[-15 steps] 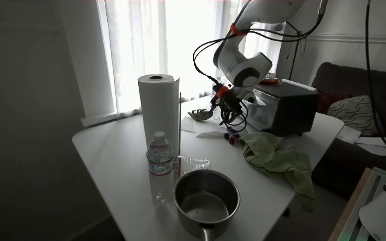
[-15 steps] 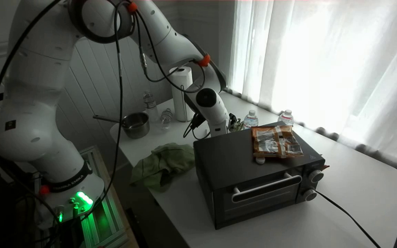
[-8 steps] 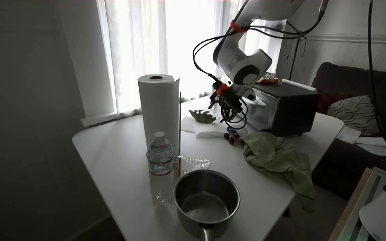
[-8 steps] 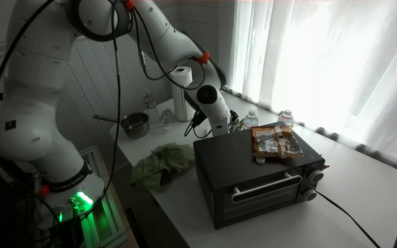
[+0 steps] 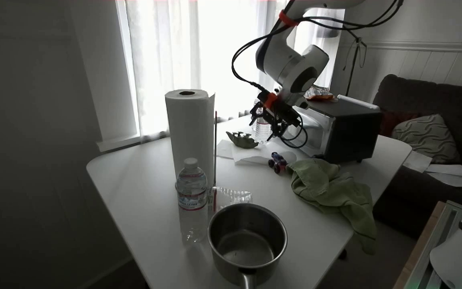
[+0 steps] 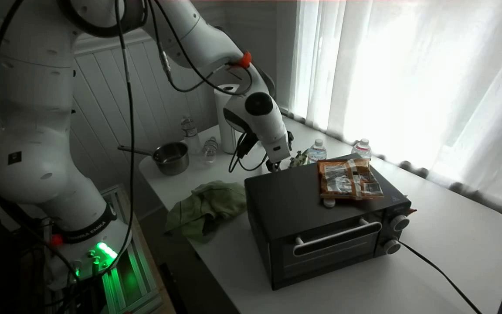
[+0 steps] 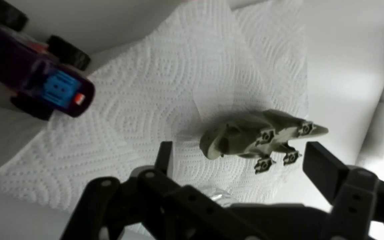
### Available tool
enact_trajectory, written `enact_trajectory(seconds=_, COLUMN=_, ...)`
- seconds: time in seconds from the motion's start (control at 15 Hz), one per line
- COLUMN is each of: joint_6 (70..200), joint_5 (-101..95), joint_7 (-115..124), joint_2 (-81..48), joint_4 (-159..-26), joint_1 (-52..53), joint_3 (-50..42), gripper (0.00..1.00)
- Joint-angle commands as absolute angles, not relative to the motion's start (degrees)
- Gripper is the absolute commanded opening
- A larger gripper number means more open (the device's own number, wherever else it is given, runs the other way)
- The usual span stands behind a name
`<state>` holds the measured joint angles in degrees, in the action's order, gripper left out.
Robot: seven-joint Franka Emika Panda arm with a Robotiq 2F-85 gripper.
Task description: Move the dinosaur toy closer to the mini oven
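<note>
White table is set before pale curtains, which are lit strongly from behind. From left to right in an exterior view, a tall roll of white paper towel is met first. Next, the small olive-green dinosaur toy is found, laid on embossed white paper sheets with its feet turned upward. To the right of it and higher, the black two-finger gripper is held; its fingers are spread wide, and nothing is gripped. Farther right, the dark box-shaped mini oven is placed, apart from the toy.

In the wrist view, the toy is seen past the fingertips, its head toward the finger at the left and its tail toward the finger at the right. Its long axis is almost parallel to the line of opening, so a turn of the wrist would probably be needed for a grasp across the body. Compared with one second ago, when the toy was overlapped by one finger, a gap is now shown and the gripper has been raised.
</note>
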<state>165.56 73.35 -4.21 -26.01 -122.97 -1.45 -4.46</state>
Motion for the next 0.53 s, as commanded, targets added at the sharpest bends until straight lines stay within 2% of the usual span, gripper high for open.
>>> enact_trajectory(seconds=0.0, joint_6=163.6, joint_5=61.5, joint_7=-2.7, joint_2=-15.7, joint_4=-133.9, joint_1=0.5, joint_3=-4.7, gripper=1.00)
enact_trajectory(seconds=0.47, joint_6=165.5, joint_5=51.1, joint_7=-7.2, joint_2=0.2, joint_4=-140.7, joint_1=3.6, joint_3=-5.0, gripper=1.00)
